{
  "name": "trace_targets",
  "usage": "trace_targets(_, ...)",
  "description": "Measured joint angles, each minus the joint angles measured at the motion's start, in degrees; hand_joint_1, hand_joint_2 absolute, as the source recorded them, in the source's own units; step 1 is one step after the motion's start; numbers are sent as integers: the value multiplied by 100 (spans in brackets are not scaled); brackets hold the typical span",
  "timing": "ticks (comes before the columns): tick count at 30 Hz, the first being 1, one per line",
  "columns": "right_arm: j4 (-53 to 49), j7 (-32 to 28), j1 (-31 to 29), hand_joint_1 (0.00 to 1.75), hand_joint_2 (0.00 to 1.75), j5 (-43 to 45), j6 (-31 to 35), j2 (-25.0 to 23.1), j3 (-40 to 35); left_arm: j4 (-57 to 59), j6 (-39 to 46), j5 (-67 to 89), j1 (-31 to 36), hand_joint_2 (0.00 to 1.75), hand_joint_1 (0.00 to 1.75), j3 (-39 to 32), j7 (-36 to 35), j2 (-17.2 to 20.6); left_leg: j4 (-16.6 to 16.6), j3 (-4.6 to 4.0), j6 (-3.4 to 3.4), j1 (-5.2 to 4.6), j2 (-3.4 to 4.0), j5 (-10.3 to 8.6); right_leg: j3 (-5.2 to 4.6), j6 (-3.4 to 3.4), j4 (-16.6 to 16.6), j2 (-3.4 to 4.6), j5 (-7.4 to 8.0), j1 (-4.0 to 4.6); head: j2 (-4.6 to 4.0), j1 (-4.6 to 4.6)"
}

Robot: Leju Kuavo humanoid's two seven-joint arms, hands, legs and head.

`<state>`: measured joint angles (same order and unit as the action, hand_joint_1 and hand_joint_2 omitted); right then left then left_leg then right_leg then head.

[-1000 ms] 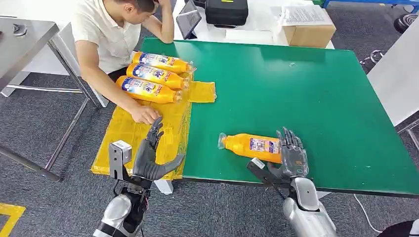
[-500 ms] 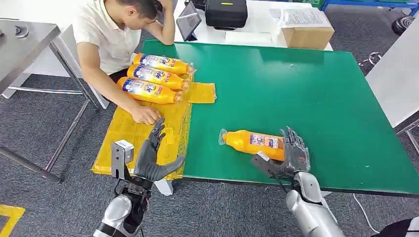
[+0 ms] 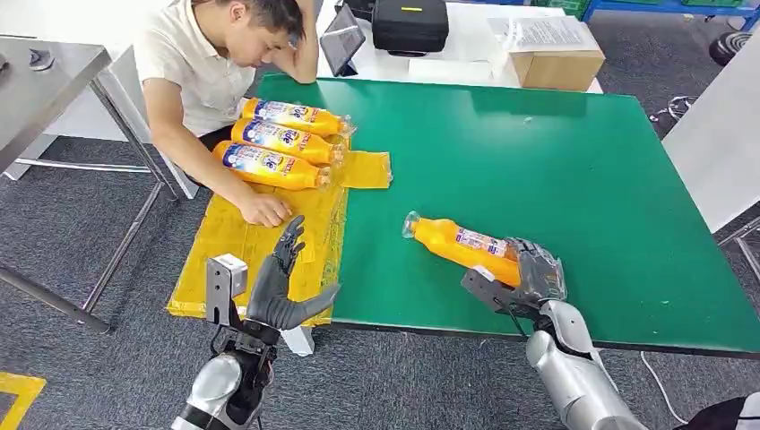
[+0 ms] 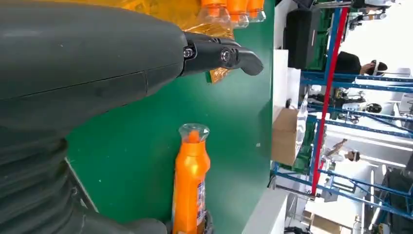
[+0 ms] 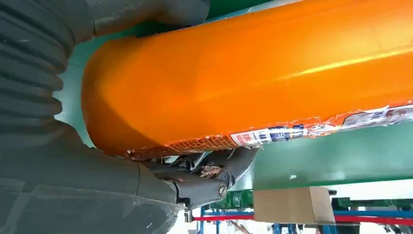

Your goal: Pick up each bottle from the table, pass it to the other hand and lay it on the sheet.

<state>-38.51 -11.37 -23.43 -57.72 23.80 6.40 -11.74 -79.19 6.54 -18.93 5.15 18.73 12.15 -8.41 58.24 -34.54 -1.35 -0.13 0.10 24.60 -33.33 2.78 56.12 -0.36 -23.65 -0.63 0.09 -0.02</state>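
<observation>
- So over the last second the right robot hand [image 3: 536, 273] went from resting flat against the base of the orange bottle [image 3: 462, 244] to wrapping round it. It's properly grasping the fat end now, and the right wrist view has the bottle [image 5: 253, 73] jammed between thumb and fingers.
- The bottle also swung: its cap end was pointing straight left, now it angles up and away, toward the far side of the green bench [image 3: 538, 152]. I can't tell if it's off the surface yet.
- Left robot hand [image 3: 282, 282] is released, fingers spread, hovering over the near part of the yellow sheet [image 3: 233, 242]. It stayed practically still. My guess is it's waiting for the handover.
- Room: lots of bare green between the two hands, so the pass has space.
- The grasp sits right by the near bench edge, so a drop could roll off.
- Three bottles [image 3: 273, 139] already lie at the far end of the sheet, and a person's hand [image 3: 264, 209] rests on the sheet just beyond the left hand, which narrows the landing spot.
</observation>
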Motion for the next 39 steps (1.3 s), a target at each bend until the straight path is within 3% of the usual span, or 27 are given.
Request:
trace_targets(7,-65,-620,19,175,175,1024,-697,35,79,2,0,-111,-15,175,0,46,-26,0,0,29,5,0,21,11,16,-1,-2,18,0,0,0,2)
trace_targets(11,-142,-712,74,175,175,1177,-819,35,105,0,4,-155,-28,175,0,68,-24,0,-1,39,4,1,29,13,22,-1,-2,26,1,1,0,0)
trace_targets(14,-315,-1141,180,175,175,1812,-1139,-7,160,2,-22,-287,-60,175,0,79,50,0,-1,39,5,4,32,12,26,-2,-2,27,2,3,0,0)
trace_targets(17,-809,-1497,477,145,175,2431,-1379,-166,175,46,-188,-656,-107,175,0,114,-42,0,-1,28,5,4,31,10,19,-2,0,26,2,3,0,0)
trace_targets(23,-2005,-1674,1040,161,175,3342,-1471,-529,-116,553,-503,-1266,-146,175,0,422,22,-31,-1,-29,4,3,24,4,-29,-1,5,24,2,2,0,-4)
trace_targets(24,-2164,-1709,1096,140,175,3436,-1469,-561,-178,605,-524,-1345,-156,175,0,474,28,-33,-1,-36,4,3,24,3,-36,-1,5,23,2,2,0,-2)
trace_targets(27,-2617,-1805,1245,133,175,3702,-1466,-671,-356,697,-606,-1648,-189,175,0,606,35,-66,-1,-56,4,1,13,3,-51,0,6,20,1,0,0,-2)
trace_targets(39,-3287,-1777,1404,133,175,3908,-1477,-944,-1071,726,-651,-2065,-191,175,0,778,92,-175,-1,-72,4,0,5,4,-68,0,4,14,-2,0,0,-2)
